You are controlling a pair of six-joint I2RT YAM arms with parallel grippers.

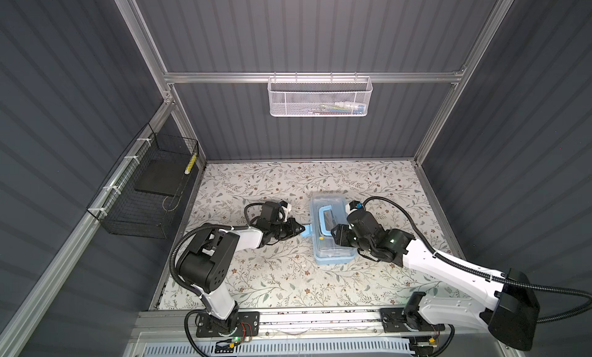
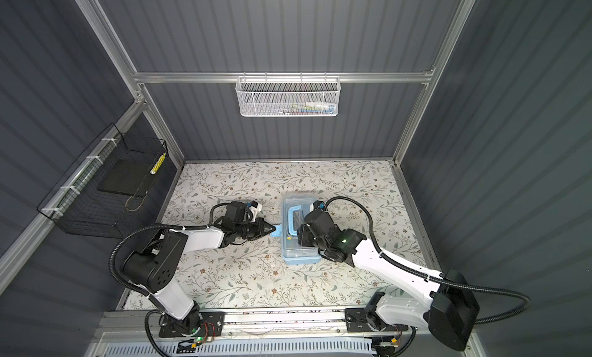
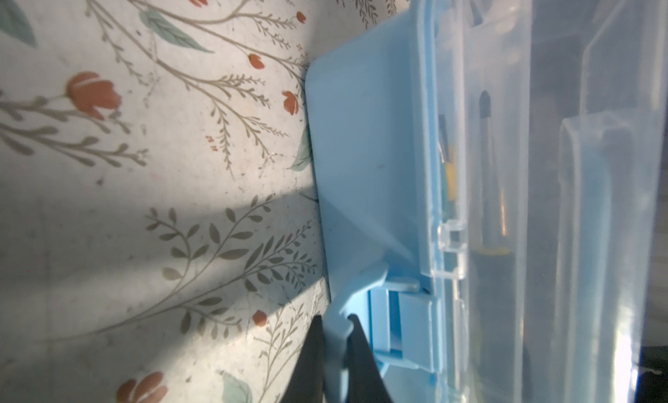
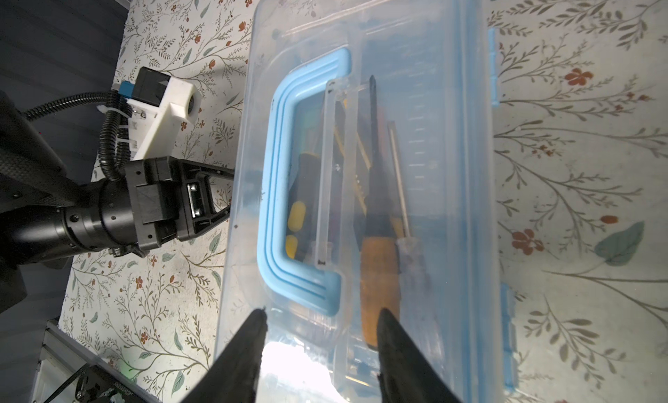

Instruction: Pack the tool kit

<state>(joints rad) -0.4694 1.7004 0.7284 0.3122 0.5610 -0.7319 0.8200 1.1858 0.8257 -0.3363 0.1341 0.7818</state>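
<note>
The tool kit (image 1: pixel 323 249) holds its tools (image 4: pixel 379 274), lid (image 4: pixel 452 166) down; left end effector (image 3: pixel 336 320) pinches the unfastened latch (image 3: pixel 361 159); right end effector (image 4: pixel 321 312) spread above.

A robotics lab test cell: aluminium frame (image 1: pixel 224 77), grey corrugated wall panels (image 1: pixel 304 28), left arm (image 1: pixel 221 296) and right arm (image 1: pixel 448 269) bolted to a base rail (image 1: pixel 320 320).

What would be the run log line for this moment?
left hand: shut on latch | right hand: open, above clear lid | tool kit box: lid down, tools inside, on table
</note>
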